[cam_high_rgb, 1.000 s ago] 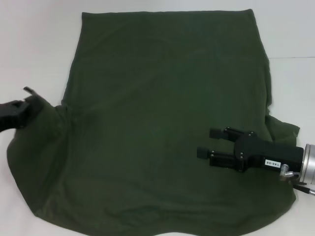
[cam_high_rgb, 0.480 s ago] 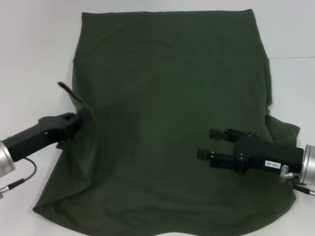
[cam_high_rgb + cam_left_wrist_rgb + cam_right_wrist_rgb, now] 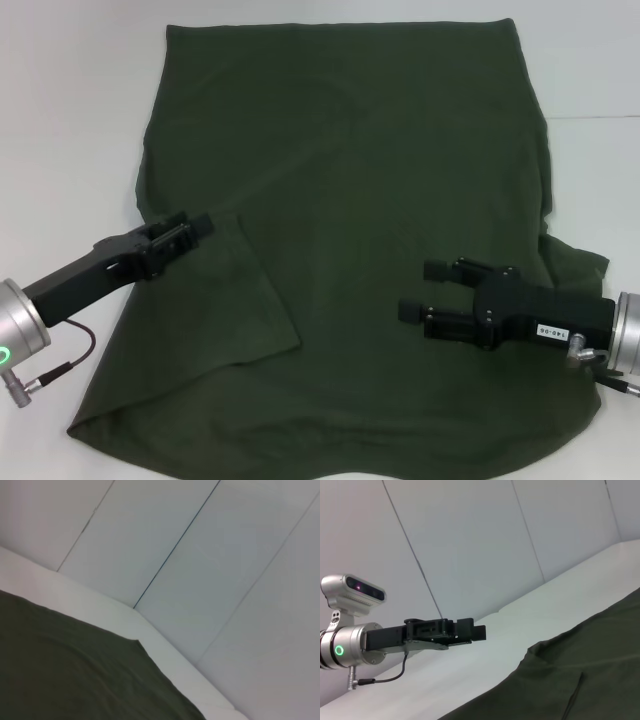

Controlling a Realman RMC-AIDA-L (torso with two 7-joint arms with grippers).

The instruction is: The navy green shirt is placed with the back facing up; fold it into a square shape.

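The navy green shirt (image 3: 350,150) lies spread flat on the white table, and it also shows in the left wrist view (image 3: 60,670) and the right wrist view (image 3: 590,670). Its left sleeve (image 3: 240,300) is folded inward and rests as a flap on the body. My left gripper (image 3: 200,226) hovers at the top of that flap, open, with no fabric hanging from it; the right wrist view shows it (image 3: 477,630) free in the air. Over the shirt's lower right part, my right gripper (image 3: 425,290) is open and empty. The right sleeve (image 3: 580,265) sticks out flat.
White table (image 3: 70,100) shows around the shirt on the left, far and right sides. Pale wall panels (image 3: 200,555) rise behind the table's far edge. A cable (image 3: 50,365) hangs from the left wrist near the shirt's lower left.
The left gripper carried the left sleeve rightward over the shirt's body and let it go; the sleeve now lies folded flat. The right arm has stayed in place.
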